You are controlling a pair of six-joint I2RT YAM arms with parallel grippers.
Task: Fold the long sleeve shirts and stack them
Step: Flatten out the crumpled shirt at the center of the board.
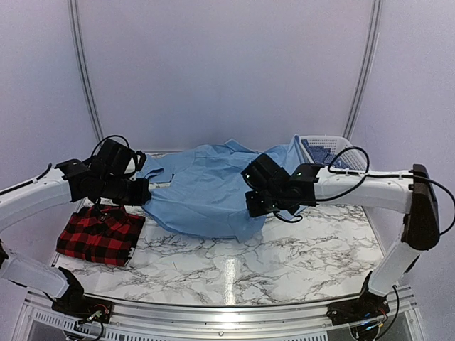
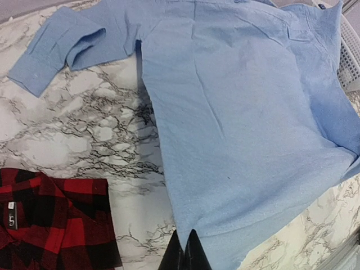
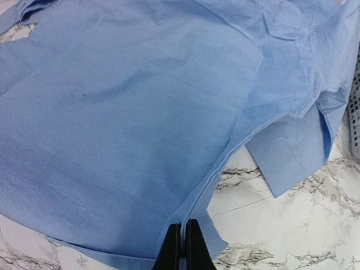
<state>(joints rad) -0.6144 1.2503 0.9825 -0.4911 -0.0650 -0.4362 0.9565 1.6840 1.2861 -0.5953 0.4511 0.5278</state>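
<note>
The light blue long sleeve shirt [image 1: 206,192] lies spread across the middle of the marble table [image 1: 284,263], with one cuffed sleeve [image 2: 42,59] stretched out to the left. My left gripper [image 1: 145,192] is shut on its lower left hem [image 2: 184,232]. At the opposite side, my right gripper [image 1: 254,207] is shut on the shirt's seamed edge [image 3: 183,223]. The red-and-black plaid shirt [image 1: 99,234] lies folded at the front left [image 2: 50,225], apart from both grippers.
A white mesh basket [image 1: 328,148] holding dark blue cloth stands at the back right, touching the blue shirt; its wall [image 3: 354,107] shows at the right wrist view's edge. Bare marble shows along the front of the table.
</note>
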